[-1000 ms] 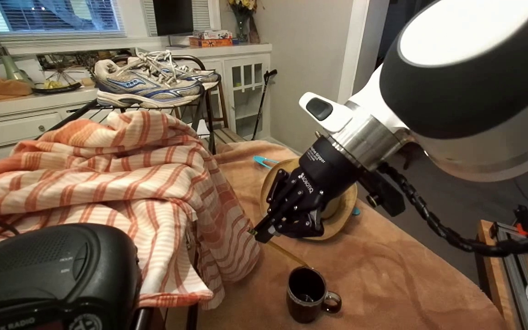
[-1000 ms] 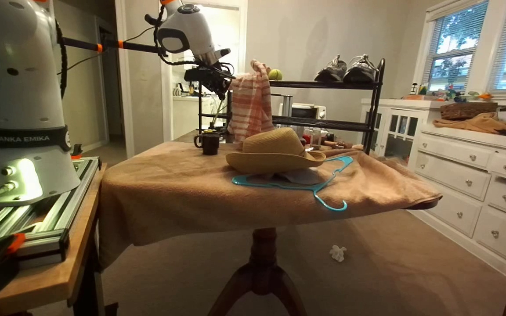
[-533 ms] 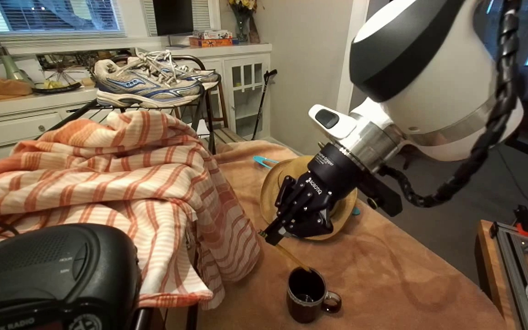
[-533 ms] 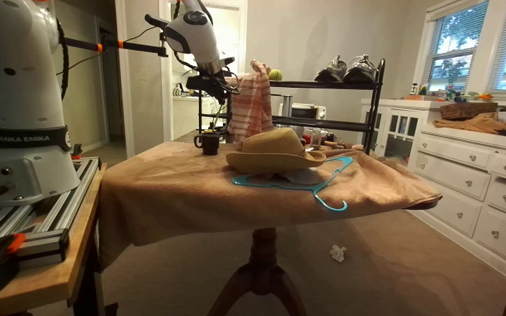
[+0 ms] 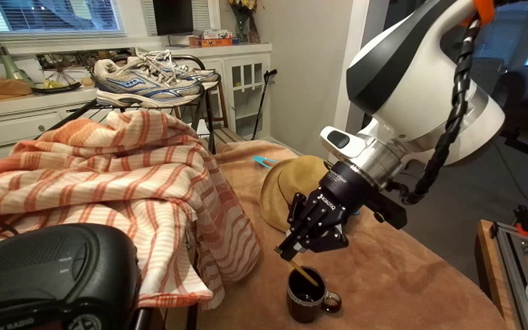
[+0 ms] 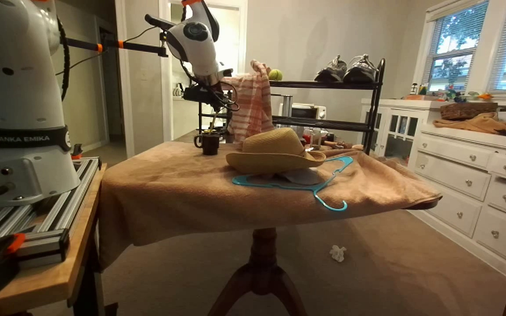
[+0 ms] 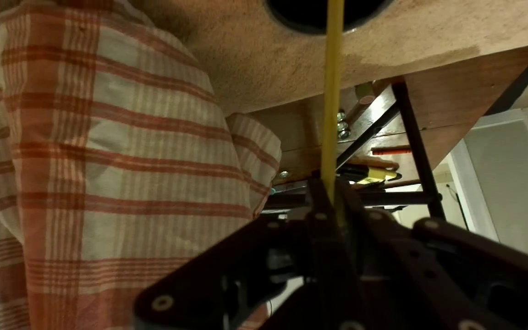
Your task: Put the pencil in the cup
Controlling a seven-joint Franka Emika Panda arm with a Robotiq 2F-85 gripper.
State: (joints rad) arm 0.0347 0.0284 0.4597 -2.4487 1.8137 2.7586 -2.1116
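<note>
At the mouth of the glossy dark-brown mug [image 5: 299, 309]: thin yellow pencil [image 7: 332, 91], tilted
Black jointed gripper [image 5: 288, 252]: clamped on pencil

Pedestal table [image 6: 426, 204], draped in a tan cloth [image 6: 169, 188] and carrying a straw hat [image 6: 275, 147], crown up. In an exterior view, the table's dark rim shows beneath the cloth to the right of the hat, and the cloth falls over the edge in front of the hat. A turquoise hanger [image 6: 312, 188] lies flat just before the hat, partly hidden by the brim, its hook directed toward the camera; contact between them cannot be told. The cup [image 6: 210, 145], dark and glossy, stands upright behind the hat and to its left, clearly apart.
</note>
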